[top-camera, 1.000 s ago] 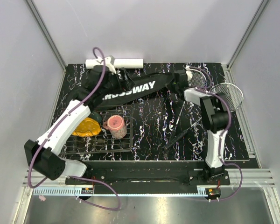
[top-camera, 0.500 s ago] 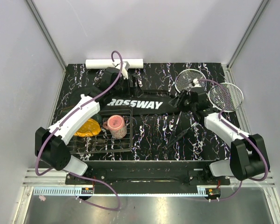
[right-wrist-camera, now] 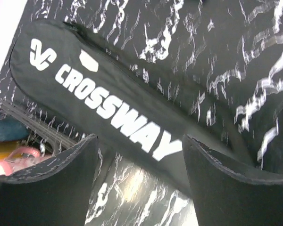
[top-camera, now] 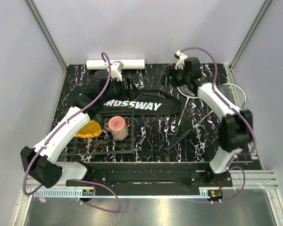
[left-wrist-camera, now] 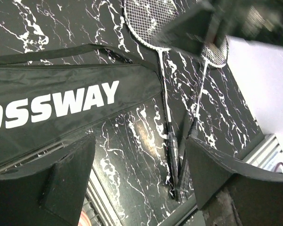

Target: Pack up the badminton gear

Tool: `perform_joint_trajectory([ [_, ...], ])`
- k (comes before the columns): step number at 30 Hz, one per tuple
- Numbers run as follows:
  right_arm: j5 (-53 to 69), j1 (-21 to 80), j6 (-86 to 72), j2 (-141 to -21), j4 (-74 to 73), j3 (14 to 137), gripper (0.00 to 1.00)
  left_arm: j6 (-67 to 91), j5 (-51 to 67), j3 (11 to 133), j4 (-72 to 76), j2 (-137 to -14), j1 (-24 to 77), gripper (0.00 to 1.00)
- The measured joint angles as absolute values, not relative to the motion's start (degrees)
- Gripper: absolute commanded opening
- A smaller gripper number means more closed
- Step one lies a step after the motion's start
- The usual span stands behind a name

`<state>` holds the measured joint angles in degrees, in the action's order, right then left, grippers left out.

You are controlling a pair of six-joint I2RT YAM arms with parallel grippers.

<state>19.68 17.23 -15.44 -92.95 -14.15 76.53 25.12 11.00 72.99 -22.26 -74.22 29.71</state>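
Holding the left fingers [left-wrist-camera: 70, 174] spread wide and gripping nothing, above the bag [top-camera: 137, 104] by its "OSSWAY" lettering. Holding the right fingers [right-wrist-camera: 52, 183] equally spread and empty, above the far side of the same bag, with the full lettering showing in the wrist view. Observing the bag lying flat across the middle of the bench [top-camera: 151, 136], wide end left and partly covered by the left arm. Observing the rackets [top-camera: 228, 96] lying outside the bag on the right, handles converging toward the near edge, one head partly hidden under the right arm. Noting the tube [top-camera: 134, 62] lying along the far edge, interrupted by the left wrist. Noting the rack [top-camera: 108, 147] just beside the bag's near edge, carrying the cup [top-camera: 117, 127] and the yellow object [top-camera: 87, 128].
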Motion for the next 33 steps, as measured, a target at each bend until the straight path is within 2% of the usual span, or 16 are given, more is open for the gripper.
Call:
perform_joint_trajectory([
  [4,25.6,17.0,-6.9,-112.6,-15.2,95.9,0.74,25.8,12.5,70.0,-21.8,-71.2,29.7,0.8],
  [8,30.5,16.9,-1.5,-130.3,-22.4,113.4,0.73,26.5,13.2,66.6,-21.9,-68.7,29.7,0.8],
  [14,32.5,17.4,5.3,-146.0,-36.4,130.1,0.74,26.8,14.0,65.5,-22.1,-67.8,29.7,0.8],
  [21,29.1,18.8,9.0,-148.2,-42.2,133.6,0.74,26.8,15.6,65.5,-22.1,-68.3,29.7,0.8],
  [24,26.2,19.5,9.3,-148.2,-42.8,133.6,0.71,26.9,15.9,65.5,-22.1,-68.7,29.8,0.79],
  [30,12.1,20.9,12.1,-145.8,-42.4,130.1,0.7,27.1,15.8,65.5,-22.1,-68.8,29.8,0.76],
  [31,10.1,21.1,13.0,-145.1,-42.3,129.0,0.68,27.2,15.8,65.5,-22.1,-68.8,29.8,0.76],
  [33,7.4,21.4,15.2,-144.4,-42.3,127.6,0.58,27.5,15.4,65.5,-22.1,-69.0,29.8,0.76],
])
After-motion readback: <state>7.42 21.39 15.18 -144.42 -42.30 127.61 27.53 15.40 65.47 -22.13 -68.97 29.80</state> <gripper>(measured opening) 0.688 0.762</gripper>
